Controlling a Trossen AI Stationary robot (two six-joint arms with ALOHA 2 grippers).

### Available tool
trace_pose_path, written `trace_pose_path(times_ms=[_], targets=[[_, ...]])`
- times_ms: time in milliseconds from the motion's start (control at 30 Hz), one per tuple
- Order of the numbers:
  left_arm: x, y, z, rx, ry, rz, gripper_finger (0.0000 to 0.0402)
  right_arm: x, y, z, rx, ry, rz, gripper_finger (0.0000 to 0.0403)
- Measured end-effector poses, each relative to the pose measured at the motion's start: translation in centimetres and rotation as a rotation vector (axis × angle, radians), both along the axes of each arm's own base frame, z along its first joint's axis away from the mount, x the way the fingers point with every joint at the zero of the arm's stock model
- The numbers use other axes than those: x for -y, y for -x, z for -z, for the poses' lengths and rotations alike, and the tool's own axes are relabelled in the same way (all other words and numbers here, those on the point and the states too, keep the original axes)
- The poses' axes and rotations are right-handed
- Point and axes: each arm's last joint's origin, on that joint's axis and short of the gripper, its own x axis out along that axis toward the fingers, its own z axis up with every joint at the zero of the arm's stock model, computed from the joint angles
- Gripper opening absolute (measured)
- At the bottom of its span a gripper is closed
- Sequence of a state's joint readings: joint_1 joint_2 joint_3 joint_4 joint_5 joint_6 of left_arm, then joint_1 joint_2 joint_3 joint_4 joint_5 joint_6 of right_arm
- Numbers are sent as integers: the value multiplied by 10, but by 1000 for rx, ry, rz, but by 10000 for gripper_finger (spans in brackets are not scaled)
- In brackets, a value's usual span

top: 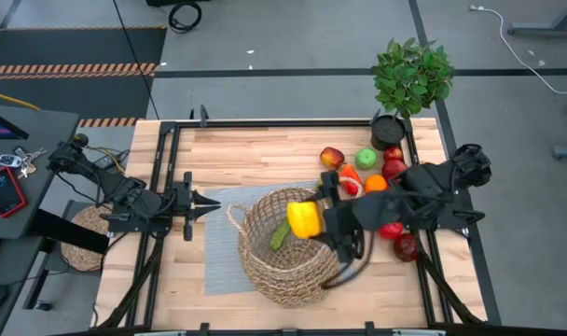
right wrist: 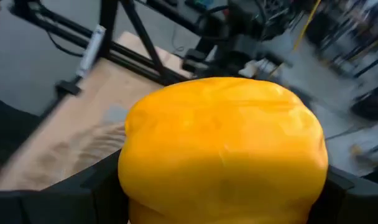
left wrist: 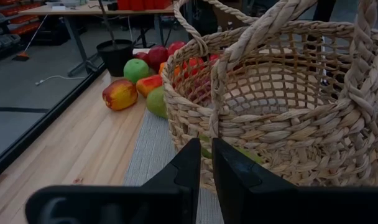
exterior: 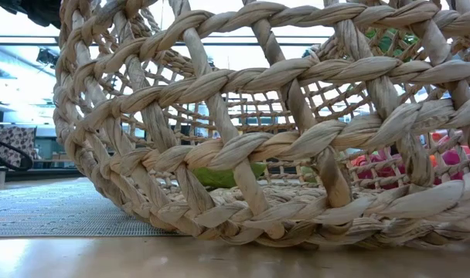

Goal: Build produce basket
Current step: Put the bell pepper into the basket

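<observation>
Smooth yellow pepper (right wrist: 223, 149) gripped over the tan open-weave basket (top: 288, 271).

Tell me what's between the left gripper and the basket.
Only grey mat. In the high view, the shut left gripper points at the basket with nothing else between them; the left wrist view shows the same.

Both arms are matte black, built of chunky jointed segments. Behind the right tool (top: 313, 221) a thin black cable loops loose. The left tool (top: 207, 206) ends in flat, tapering black fingers (left wrist: 192, 177).
</observation>
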State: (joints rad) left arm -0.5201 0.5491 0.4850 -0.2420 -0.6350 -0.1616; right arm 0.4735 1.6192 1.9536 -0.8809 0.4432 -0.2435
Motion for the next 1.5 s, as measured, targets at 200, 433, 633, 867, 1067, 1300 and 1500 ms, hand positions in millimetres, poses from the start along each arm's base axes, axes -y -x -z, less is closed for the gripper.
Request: trace_pose_path(times_ms=[200,433,633,867,1067,1300,1500], targets=[[0,0,0,-1,0,0,48,19,-23,20,-1,218,-55,325],[0,0,0,0,2,-1,48,36,-35,30,-12,504,-40,325],[0,0,0,0,2,-1,48,46,-38,34,-86,804,-168,325],[0,0,0,-1,1,0,48,46,-40,26,-83,1069,-201,325],[0,0,0,-1,0,0,48,40,-38,25,-127,1227,-237,325],[0,0,0,-1,0,0,48,34,-36,24,-120,1254,-243,325],[0,0,0,-1,0,0,48,35,-37,25,-118,1242,-251,328]])
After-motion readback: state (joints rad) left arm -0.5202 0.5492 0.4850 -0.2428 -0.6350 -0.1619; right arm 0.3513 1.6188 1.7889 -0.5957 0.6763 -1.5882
